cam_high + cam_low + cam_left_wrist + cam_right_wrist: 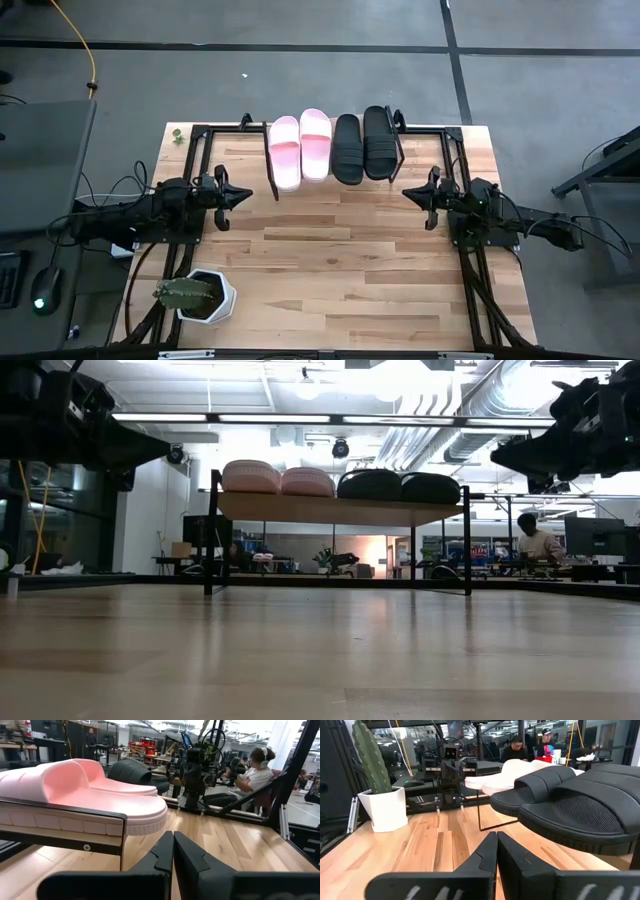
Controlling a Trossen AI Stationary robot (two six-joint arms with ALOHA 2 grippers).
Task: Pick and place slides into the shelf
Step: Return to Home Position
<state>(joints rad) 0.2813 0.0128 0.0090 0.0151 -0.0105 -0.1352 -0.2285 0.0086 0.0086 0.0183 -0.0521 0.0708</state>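
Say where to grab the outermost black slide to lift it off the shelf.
Likely its near sole end, from the right arm's side: the right-hand black slide juts past the shelf toward the right gripper, with no neighbour on that flank.

From table height I get only the strap humps of the slides [340,482] above the shelf [340,509]; its front edge hides their soles. The left arm [60,415] and right arm [585,430] are dark shapes there, cut by the picture's edges. On the left wrist camera the nearest pink slide [75,790] runs off the edge and covers most of the black slides [132,770] behind it. On the right wrist camera the near black slide [580,810] is cropped, the pink pair [520,770] shows plainly behind it, and the cactus [370,760] loses its tip. From above, I see the slides hiding most of the shelf's panel.
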